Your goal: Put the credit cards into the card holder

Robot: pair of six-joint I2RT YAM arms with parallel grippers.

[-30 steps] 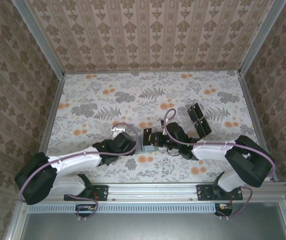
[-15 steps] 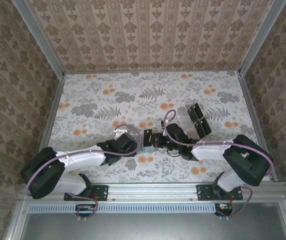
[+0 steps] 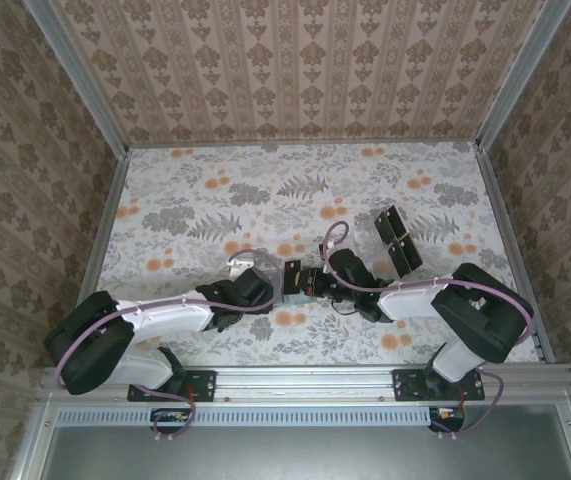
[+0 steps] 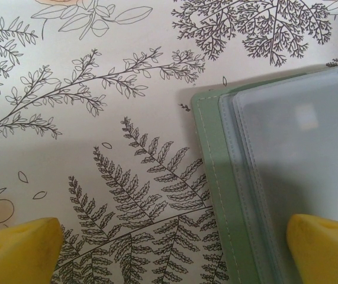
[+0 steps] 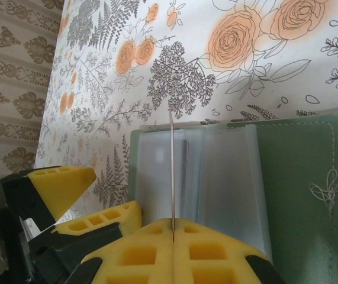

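Two grippers meet at the card holder (image 3: pixel 291 293). What does each view add?
— Top view: two more credit cards (image 3: pixel 406 253) lie well apart from it, to the right. Right wrist view: the holder lies open, clear sleeves (image 5: pixel 216 177) facing up.
— State of the right gripper (image 5: pixel 173 228)?
— Clamped on one card (image 5: pixel 171 160), edge-on, upright over the sleeves.
— And the left gripper (image 4: pixel 171 248)?
— Jaws spread wide, holding nothing. One fingertip (image 4: pixel 325 248) overlaps the holder's sleeve; contact cannot be confirmed.

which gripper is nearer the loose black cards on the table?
Right. The right gripper is left of the loose cards, at the card holder; the left gripper is farther left, across the holder.
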